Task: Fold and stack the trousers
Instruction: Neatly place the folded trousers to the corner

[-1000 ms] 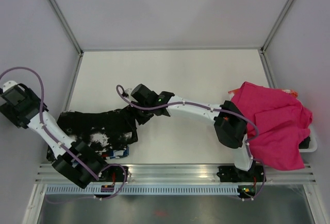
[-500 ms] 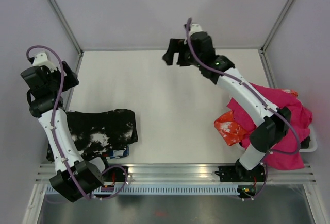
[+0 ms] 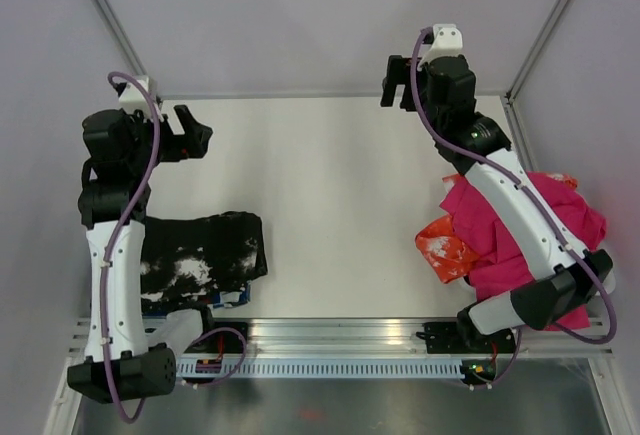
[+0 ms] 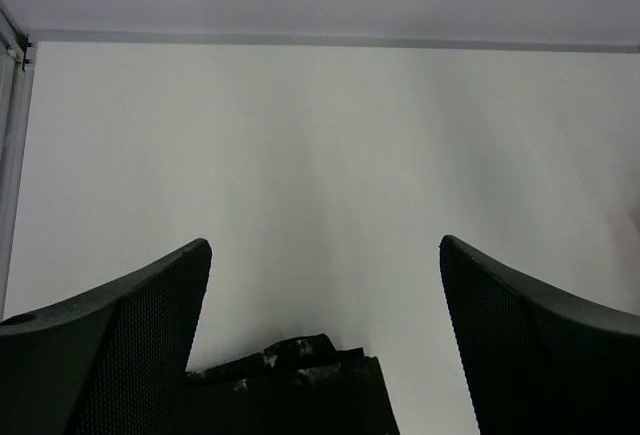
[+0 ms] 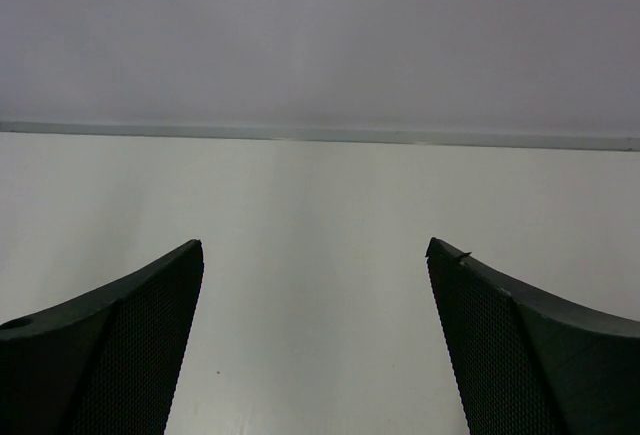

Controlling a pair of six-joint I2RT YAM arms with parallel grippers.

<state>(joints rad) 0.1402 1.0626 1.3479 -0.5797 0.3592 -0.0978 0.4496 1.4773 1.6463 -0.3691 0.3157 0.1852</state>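
Note:
The trousers (image 3: 200, 255), black with white splatter, lie folded in a flat rectangle at the front left of the table. In the left wrist view their far edge (image 4: 290, 385) shows low between the fingers. My left gripper (image 3: 190, 131) hangs raised over the back left of the table, well behind the trousers, open and empty (image 4: 325, 243). My right gripper (image 3: 397, 88) is held high at the back right, far from the trousers. It is open too, with only bare table between its fingers (image 5: 315, 245).
A blue-white-red folded garment (image 3: 232, 297) pokes out from under the trousers' front right corner. A magenta cloth (image 3: 530, 235) and an orange cloth (image 3: 445, 247) are heaped at the right edge on a white tray (image 3: 603, 290). Grey walls enclose the table.
Both arms have lifted off the trousers and swung back, the left to the back left, the right to the back right. The orange cloth came into sight. The trousers stayed folded.

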